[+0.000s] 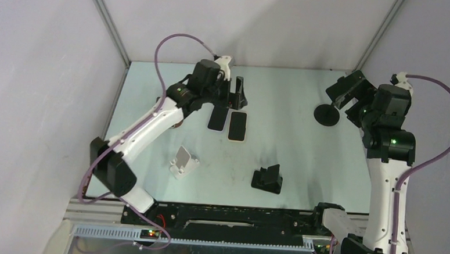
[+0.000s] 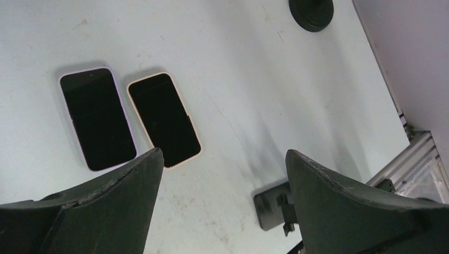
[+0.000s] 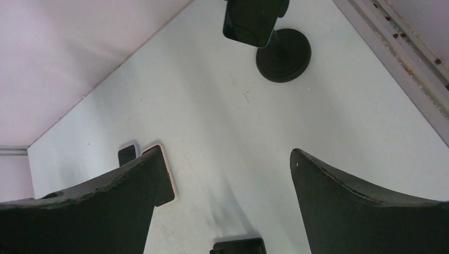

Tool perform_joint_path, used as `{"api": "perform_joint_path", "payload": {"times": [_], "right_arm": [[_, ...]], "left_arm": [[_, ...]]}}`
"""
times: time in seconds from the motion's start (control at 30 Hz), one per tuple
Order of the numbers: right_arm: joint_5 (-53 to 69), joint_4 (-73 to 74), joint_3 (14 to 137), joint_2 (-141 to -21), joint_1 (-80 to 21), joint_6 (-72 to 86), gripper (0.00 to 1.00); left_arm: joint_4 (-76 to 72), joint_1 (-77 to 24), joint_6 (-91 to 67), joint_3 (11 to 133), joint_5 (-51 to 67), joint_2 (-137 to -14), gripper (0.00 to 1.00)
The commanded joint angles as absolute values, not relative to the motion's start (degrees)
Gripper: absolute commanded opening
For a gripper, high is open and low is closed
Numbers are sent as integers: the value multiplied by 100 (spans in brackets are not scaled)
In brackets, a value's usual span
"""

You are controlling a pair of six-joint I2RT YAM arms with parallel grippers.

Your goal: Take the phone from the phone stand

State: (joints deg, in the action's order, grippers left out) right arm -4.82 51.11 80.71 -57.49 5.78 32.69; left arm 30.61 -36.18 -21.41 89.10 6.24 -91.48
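Note:
A dark phone point(image 3: 251, 18) is clamped on a black stand with a round base point(image 3: 283, 54), seen at the top of the right wrist view. In the top view the stand's base point(image 1: 327, 115) sits at the right rear of the table. My right gripper point(image 1: 344, 89) hovers just above it, and I cannot tell the phone from the gripper there. The right gripper point(image 3: 226, 153) is open and empty, short of the phone. My left gripper point(image 1: 236, 94) is open and empty above two phones lying flat, and it also shows in the left wrist view point(image 2: 222, 159).
A purple-cased phone point(image 1: 217, 118) and a peach-cased phone point(image 1: 238, 126) lie side by side, screens up, also in the left wrist view point(image 2: 97, 119) point(image 2: 164, 119). An empty white stand point(image 1: 184, 161) and an empty black stand point(image 1: 267, 179) sit nearer the front. Walls enclose the table.

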Motion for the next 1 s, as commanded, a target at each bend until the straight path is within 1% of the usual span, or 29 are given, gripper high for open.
{"api": "perform_joint_path", "payload": {"times": [0.0, 0.1, 0.17, 0.27, 0.5, 0.73, 0.97], "right_arm": [[-524, 5077, 8262, -5914, 646, 3330, 91], [-114, 4952, 8292, -6021, 496, 3149, 92], [-138, 4994, 8447, -6185, 148, 2984, 92], [-337, 4988, 8619, -6502, -716, 2915, 93], [99, 4260, 8536, -7064, -1755, 3324, 93], [810, 3312, 8574, -7814, -2504, 3656, 93], [1221, 2903, 8924, -8735, -2981, 3916, 93]], "left_arm": [[2969, -3425, -1925, 8525, 571, -8152, 93], [3162, -3049, -2029, 8255, 532, -7730, 93], [3300, -2736, -2116, 8037, 500, -7414, 93], [3427, -2250, -2260, 7609, 371, -6837, 93], [3935, -1050, -2386, 6676, 43, -5821, 94], [4259, -823, -2240, 5993, -659, -4783, 94], [4289, -809, -2307, 5326, -1162, -4016, 94]]}}
